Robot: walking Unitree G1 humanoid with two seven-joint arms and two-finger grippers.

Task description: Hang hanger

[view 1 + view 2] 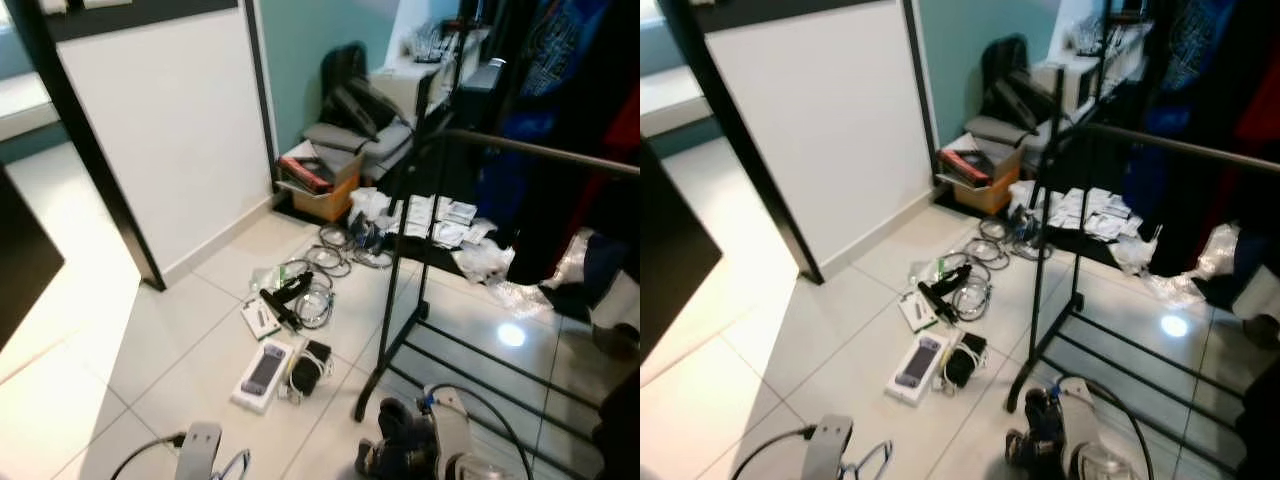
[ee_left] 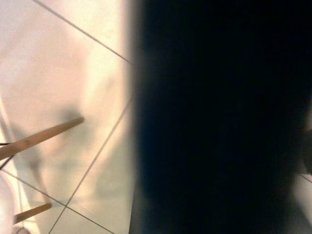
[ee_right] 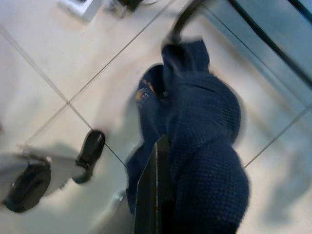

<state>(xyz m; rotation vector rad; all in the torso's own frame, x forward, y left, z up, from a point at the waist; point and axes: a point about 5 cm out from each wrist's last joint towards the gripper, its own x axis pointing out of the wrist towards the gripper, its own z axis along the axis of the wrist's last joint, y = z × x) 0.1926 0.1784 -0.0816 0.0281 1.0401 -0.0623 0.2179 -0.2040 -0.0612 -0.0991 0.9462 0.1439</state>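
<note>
A black clothes rack [image 1: 420, 250] stands on the pale tiled floor [image 1: 150, 340], its top rail [image 1: 540, 150] running out toward dark garments [image 1: 560, 90] hanging at its far end.

In front of the rack's nearest leg, the right gripper [image 3: 156, 195] is held well above the floor, and a navy knitted garment [image 3: 204, 146] is bunched around it. In the right wrist view one black finger [image 3: 153, 190] lies pressed against the knit, but the cloth hides the rest, so I cannot tell whether the fingers are apart or together. No hanger can be made out in that bundle; if one is there, the cloth covers it. The same dark bundle [image 1: 400, 435] appears just beside the rack's foot in the head view.

The left arm [image 1: 200, 450] is held well above the floor, well apart from the rack. Its wrist view is mostly dark blur, with two wooden sticks [image 2: 41, 134] over the tiles, and I cannot tell how its fingers stand.

Away from the rack's leg, on the side facing the white door panel [image 1: 170, 130], lie coiled cables [image 1: 320, 270], a boxed handheld device [image 1: 265, 372] and a small black pouch [image 1: 308, 372]. Beyond the rack's base sit a cardboard box [image 1: 325, 185], a black backpack [image 1: 350, 85] and scattered white packets [image 1: 440, 220].
</note>
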